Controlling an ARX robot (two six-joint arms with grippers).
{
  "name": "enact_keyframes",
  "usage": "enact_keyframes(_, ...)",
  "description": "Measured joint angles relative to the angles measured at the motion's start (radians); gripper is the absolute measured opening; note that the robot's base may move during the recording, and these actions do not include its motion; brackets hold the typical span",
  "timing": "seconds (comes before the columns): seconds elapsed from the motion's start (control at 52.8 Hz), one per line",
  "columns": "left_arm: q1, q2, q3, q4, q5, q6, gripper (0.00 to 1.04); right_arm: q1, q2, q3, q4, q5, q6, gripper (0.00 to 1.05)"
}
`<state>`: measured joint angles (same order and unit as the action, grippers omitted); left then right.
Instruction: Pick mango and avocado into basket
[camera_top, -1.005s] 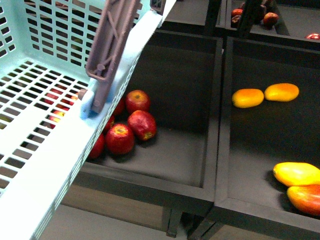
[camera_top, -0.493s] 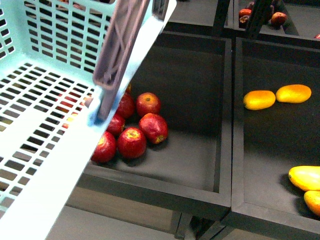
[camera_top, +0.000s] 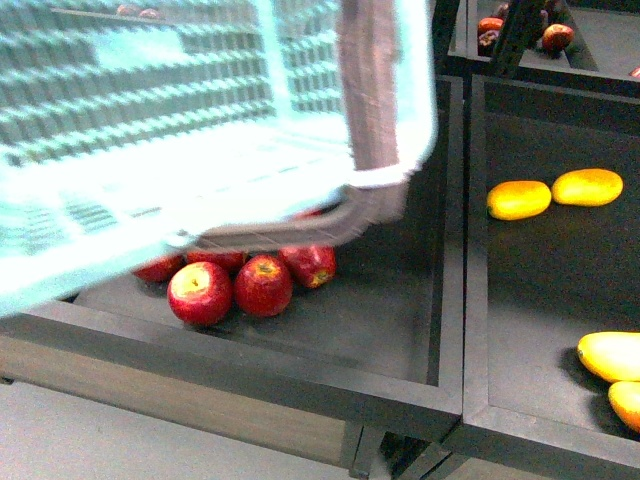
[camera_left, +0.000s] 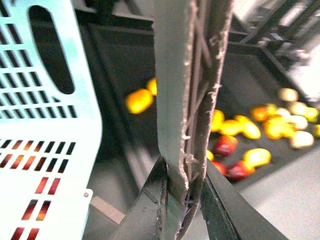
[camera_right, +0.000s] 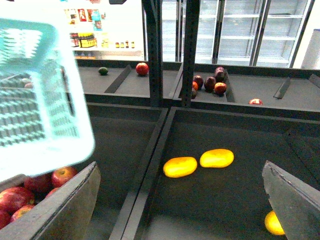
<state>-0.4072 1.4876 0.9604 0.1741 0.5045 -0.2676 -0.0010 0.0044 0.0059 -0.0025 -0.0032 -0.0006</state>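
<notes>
The light teal basket (camera_top: 150, 110) hangs blurred over the left bin in the front view; it also shows in the right wrist view (camera_right: 35, 105). My left gripper (camera_left: 182, 200) is shut on the basket's grey-brown handle (camera_left: 185, 100). Two yellow-orange mangoes (camera_top: 518, 199) (camera_top: 588, 186) lie side by side in the right bin, and two more (camera_top: 610, 356) at its near right. My right gripper (camera_right: 180, 200) is open and empty, above the bin with the mango pair (camera_right: 180, 166) between its spread fingers. A small dark green fruit (camera_right: 103, 71), perhaps the avocado, sits on the far shelf.
Several red apples (camera_top: 262, 285) lie in the left black bin under the basket. A black divider wall (camera_top: 455, 250) separates the two bins. Dark red fruits (camera_right: 210, 82) sit on the back shelf behind an upright post (camera_right: 190, 50).
The basket has swung up and across to the right, now blurred and covering the upper left bin. More apples show beneath it. The mangoes have not moved since half a second ago.
</notes>
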Motion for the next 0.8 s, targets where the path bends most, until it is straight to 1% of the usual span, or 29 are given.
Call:
enact_keyframes(0.038, -0.013, 0.037, 0.024, -0.029, 0.063, -0.021, 0.14, 0.0, 0.0, 0.0, 0.0, 0.0, 0.0, 0.97)
enact_keyframes(0.171, -0.05, 0.121, 0.065, -0.085, 0.201, -0.045, 0.14, 0.0, 0.0, 0.0, 0.0, 0.0, 0.0, 0.97)
enact_keyframes(0.265, -0.061, 0.139, 0.069, -0.061, 0.279, -0.096, 0.14, 0.0, 0.0, 0.0, 0.0, 0.001, 0.0, 0.97)
enact_keyframes(0.36, -0.078, 0.14, 0.093, -0.09, 0.316, -0.093, 0.14, 0.0, 0.0, 0.0, 0.0, 0.002, 0.0, 0.97)
enact_keyframes(0.436, -0.099, 0.14, 0.107, -0.087, 0.317, -0.055, 0.14, 0.0, 0.0, 0.0, 0.0, 0.001, 0.0, 0.97)
enact_keyframes(0.474, -0.107, 0.142, 0.108, -0.053, 0.317, -0.057, 0.14, 0.0, 0.0, 0.0, 0.0, 0.001, 0.0, 0.97)
enact_keyframes(0.588, -0.14, 0.156, 0.117, -0.052, 0.305, -0.055, 0.14, 0.0, 0.0, 0.0, 0.0, 0.002, 0.0, 0.97)
enact_keyframes(0.645, -0.158, 0.17, 0.117, -0.021, 0.302, -0.079, 0.14, 0.0, 0.0, 0.0, 0.0, 0.002, 0.0, 0.97)
enact_keyframes(0.777, -0.179, 0.172, 0.117, -0.037, 0.262, -0.09, 0.14, 0.0, 0.0, 0.0, 0.0, 0.002, 0.0, 0.97)
enact_keyframes(0.796, -0.179, 0.172, 0.117, -0.043, 0.243, -0.085, 0.14, 0.0, 0.0, 0.0, 0.0, 0.002, 0.0, 0.97)
